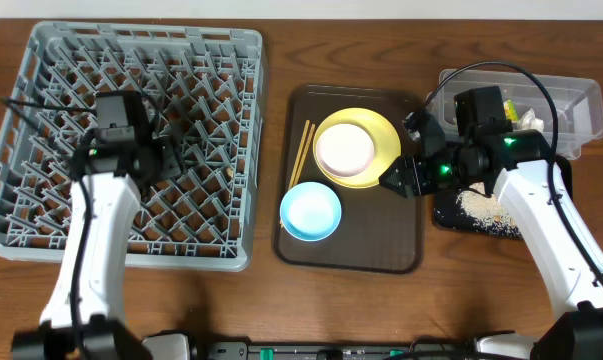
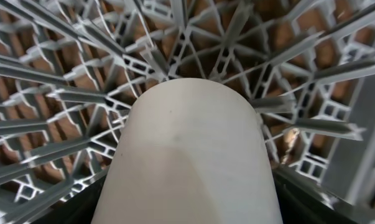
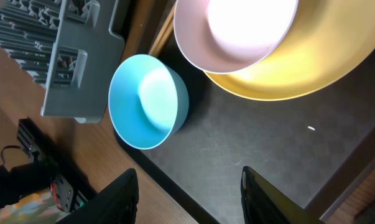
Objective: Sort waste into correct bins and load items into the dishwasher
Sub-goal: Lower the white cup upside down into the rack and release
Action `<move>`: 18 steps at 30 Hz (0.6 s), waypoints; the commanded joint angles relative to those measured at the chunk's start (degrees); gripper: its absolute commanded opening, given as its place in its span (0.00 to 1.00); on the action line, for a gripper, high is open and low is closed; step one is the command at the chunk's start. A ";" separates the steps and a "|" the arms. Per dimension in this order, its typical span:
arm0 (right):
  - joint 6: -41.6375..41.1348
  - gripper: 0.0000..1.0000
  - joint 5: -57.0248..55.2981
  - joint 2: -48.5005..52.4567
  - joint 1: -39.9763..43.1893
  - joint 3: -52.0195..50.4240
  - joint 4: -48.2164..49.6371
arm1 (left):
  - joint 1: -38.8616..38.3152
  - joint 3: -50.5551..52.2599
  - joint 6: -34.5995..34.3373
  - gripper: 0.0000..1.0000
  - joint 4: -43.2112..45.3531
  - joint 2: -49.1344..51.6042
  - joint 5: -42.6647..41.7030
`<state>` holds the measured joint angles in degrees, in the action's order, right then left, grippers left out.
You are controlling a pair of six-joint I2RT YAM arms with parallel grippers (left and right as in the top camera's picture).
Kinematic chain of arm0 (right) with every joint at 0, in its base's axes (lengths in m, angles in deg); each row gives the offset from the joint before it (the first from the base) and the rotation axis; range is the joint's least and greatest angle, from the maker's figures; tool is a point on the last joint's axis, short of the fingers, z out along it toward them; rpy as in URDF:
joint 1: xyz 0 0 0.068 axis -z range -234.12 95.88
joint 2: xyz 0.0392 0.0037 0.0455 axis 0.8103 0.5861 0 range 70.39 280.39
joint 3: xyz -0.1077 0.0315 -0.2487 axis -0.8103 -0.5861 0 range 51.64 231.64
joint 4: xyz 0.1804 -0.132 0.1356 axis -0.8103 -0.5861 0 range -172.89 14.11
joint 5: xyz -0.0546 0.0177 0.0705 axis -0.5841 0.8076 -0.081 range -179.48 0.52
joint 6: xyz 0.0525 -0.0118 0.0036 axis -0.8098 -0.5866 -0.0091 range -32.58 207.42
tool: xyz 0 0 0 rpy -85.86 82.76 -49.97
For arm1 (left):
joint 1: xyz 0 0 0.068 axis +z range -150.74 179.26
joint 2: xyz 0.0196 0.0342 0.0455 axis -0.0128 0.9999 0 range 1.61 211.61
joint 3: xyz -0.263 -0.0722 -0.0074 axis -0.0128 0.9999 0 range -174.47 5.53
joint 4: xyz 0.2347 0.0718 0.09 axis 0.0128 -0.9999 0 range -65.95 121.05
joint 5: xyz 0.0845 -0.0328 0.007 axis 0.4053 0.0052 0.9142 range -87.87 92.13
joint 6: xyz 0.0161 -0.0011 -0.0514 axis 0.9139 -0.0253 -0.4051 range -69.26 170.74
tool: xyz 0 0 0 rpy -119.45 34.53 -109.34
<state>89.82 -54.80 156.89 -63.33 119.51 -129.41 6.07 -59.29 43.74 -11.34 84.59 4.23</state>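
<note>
Left gripper (image 1: pixel 171 160) sits over the middle of the grey rack (image 1: pixel 41 120) at the left of the overhead, clamped wide around the small white cup (image 2: pixel 190 162) that fills the bottom centre of its wrist view. Right gripper (image 3: pixel 187 180) is about half open and empty over the brown tray (image 1: pixel 381 245), by the lower-right edge of the yellow plate (image 1: pixel 386 135) with the white bowl (image 1: pixel 344 148) on it, and the blue bowl (image 1: pixel 310 212) is lower left of that.
</note>
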 commanded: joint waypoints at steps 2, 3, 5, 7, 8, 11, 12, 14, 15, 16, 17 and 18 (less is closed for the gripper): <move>1.14 0.51 0.04 0.09 -0.98 0.59 -0.11 | 0.26 -0.90 1.01 0.11 0.09 3.67 1.46; 1.14 0.51 0.04 0.09 -0.98 0.59 -0.11 | 0.26 -0.90 1.01 0.11 0.04 4.55 1.46; 1.14 0.51 0.04 0.09 -0.98 0.59 -0.11 | 0.26 -0.90 1.01 0.11 -0.15 6.45 1.49; 1.14 0.51 0.04 0.09 -0.98 0.59 -0.11 | 0.26 -0.87 1.01 0.11 -0.15 7.80 1.62; 1.14 0.50 0.04 0.09 -0.98 0.59 -0.11 | 0.26 -0.87 1.01 0.12 -0.15 8.57 1.62; 1.11 0.51 0.04 0.09 -0.98 0.59 -0.13 | 0.26 -0.87 1.01 0.17 -0.13 10.21 1.62; 1.11 0.50 0.04 0.09 -0.98 0.59 -0.13 | 0.26 -0.87 1.01 0.34 -0.13 10.60 1.62; 1.11 0.50 0.04 0.09 -0.98 0.59 -0.11 | 0.26 -0.87 1.01 0.48 -0.20 11.21 1.60; 1.11 0.51 0.04 0.09 -0.98 0.59 -0.09 | 0.26 -0.87 1.01 0.56 -0.24 11.26 1.60; 1.14 0.50 0.04 0.09 -0.98 0.59 -0.09 | 0.26 -0.85 1.01 0.61 -0.22 11.26 1.60; 1.11 0.51 0.04 0.09 -0.98 0.59 -0.11 | 0.26 -0.85 1.01 0.65 -0.22 11.19 1.60; 1.14 0.50 0.04 0.09 -0.98 0.59 -0.13 | 0.26 -0.85 1.01 0.70 -0.22 11.10 1.60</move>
<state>89.82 -54.82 156.91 -63.33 119.51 -129.43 6.07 -59.29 43.76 -11.34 95.48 5.11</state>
